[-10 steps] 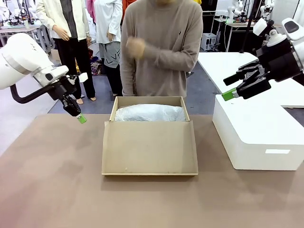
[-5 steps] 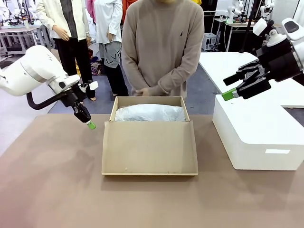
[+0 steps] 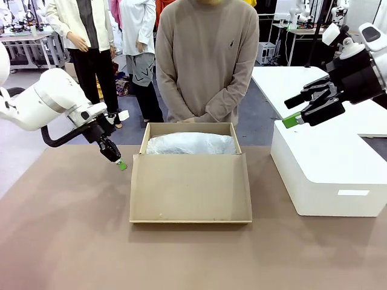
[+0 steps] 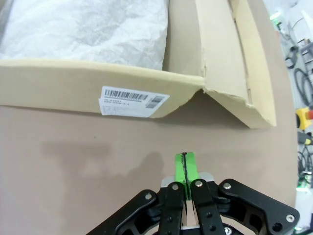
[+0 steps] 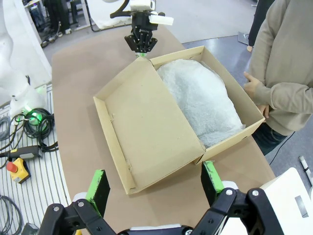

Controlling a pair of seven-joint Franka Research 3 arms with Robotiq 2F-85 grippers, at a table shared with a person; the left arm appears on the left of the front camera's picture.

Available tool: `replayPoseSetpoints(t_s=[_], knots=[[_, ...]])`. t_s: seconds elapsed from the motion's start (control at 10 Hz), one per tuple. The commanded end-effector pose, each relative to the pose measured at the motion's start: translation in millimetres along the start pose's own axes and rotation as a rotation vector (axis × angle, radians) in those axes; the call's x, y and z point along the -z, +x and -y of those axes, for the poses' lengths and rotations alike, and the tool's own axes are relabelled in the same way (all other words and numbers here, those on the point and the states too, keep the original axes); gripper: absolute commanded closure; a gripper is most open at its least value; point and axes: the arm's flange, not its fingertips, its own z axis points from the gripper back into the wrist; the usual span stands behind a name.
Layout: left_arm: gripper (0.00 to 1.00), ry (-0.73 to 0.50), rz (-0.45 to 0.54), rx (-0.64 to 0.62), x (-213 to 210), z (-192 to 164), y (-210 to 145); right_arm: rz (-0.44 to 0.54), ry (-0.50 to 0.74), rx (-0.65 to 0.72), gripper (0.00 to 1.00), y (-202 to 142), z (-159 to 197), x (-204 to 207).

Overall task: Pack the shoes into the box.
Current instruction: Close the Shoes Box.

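Front view: box (image 3: pixel 190 188) lengthwise, lid twd robot

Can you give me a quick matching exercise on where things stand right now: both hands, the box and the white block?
Things:
1. left hand
2. right hand
3. box
4. white block

States or places:
A. lid flap open, white plastic wrapping inside
B. open, held in the air above the white block
C. shut, low beside the box's corner on the robot's left
D. on the table to the box's right as the robot sees it

Pairs: 1-C, 2-B, 3-A, 4-D
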Motion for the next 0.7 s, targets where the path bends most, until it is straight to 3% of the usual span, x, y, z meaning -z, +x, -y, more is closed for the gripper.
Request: replayPoseSetpoints(t_s=[0.0,0.6], knots=[[1.0,-0.007,0.046,0.013,9.9,-2.1,-0.5,0.036,0.007,-0.027,0.0,0.1,2.8,3.6],[1.0,-0.062,0.058,-0.003,39.9,-7.7,-1.1,0.036,0.007,-0.027,0.0,0.1,2.8,3.6]])
